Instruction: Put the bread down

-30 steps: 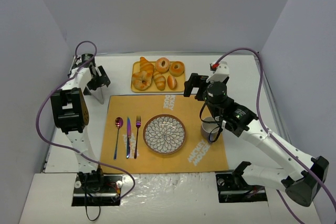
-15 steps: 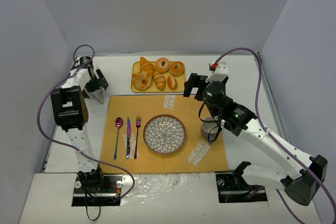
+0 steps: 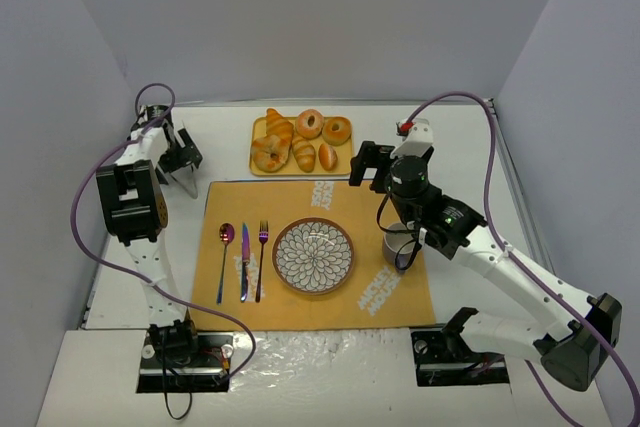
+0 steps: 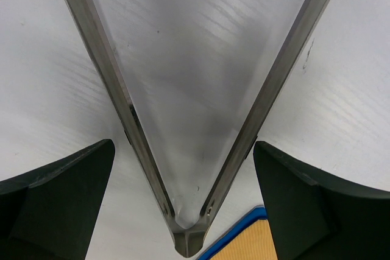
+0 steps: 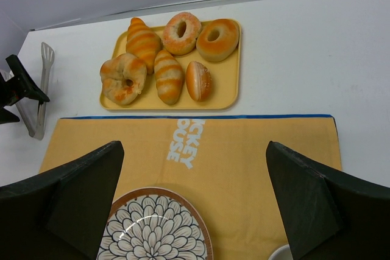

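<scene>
**A:** Anything different from a second ago?

**B:** Only on the left. The left tool has shifted slightly above the steel V-shaped tongs. They lie on the white counter, left of the flat yellow plastic tray. Its fingers stand wide, one outside each arm of the tongs, and I cannot tell whether they touch them.

**A:** And the bread?

**B:** Where it was. The round knotted golden-brown bun sits in the tray's near left corner. The elongated golden-brown roll with cross ridges is just beside it on the right. Nothing has been lifted.

**A:** The right tool?

**B:** The right tool hangs on the near side of the tray, spread wide and empty, barely moved.

**A:** What does that mean for the job?

**B:** I judge the left arm is lining up to take the tongs, so the task is only starting. The round plate with the brown-and-white petal pattern, nearer than the tray, is bare and looks the likely place for the bread. The next move calls for closing squarely on both tong arms, since a skewed grip could let them twist.
</scene>
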Robot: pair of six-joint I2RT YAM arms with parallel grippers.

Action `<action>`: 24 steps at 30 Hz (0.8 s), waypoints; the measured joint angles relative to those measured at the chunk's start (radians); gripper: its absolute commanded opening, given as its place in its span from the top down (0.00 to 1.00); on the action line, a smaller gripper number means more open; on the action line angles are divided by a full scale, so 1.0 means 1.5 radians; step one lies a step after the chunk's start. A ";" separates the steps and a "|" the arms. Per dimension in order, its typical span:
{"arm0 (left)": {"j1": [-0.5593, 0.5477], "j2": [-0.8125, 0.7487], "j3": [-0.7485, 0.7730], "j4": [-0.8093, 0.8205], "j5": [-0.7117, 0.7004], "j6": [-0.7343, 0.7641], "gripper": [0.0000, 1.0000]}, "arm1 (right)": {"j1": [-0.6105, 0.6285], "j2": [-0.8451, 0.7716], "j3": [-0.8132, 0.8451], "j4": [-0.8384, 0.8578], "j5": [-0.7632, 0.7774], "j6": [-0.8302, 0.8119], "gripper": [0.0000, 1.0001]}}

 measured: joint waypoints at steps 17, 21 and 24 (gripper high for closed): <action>0.002 0.032 0.040 -0.024 0.007 0.006 0.21 | -0.002 0.000 0.000 0.000 -0.006 0.001 0.00; 0.001 0.038 0.051 -0.030 0.007 0.008 0.21 | -0.002 0.000 0.000 0.000 -0.006 0.001 0.00; 0.001 0.044 0.061 -0.036 0.007 0.010 0.24 | -0.002 0.000 0.000 0.000 -0.006 0.001 0.00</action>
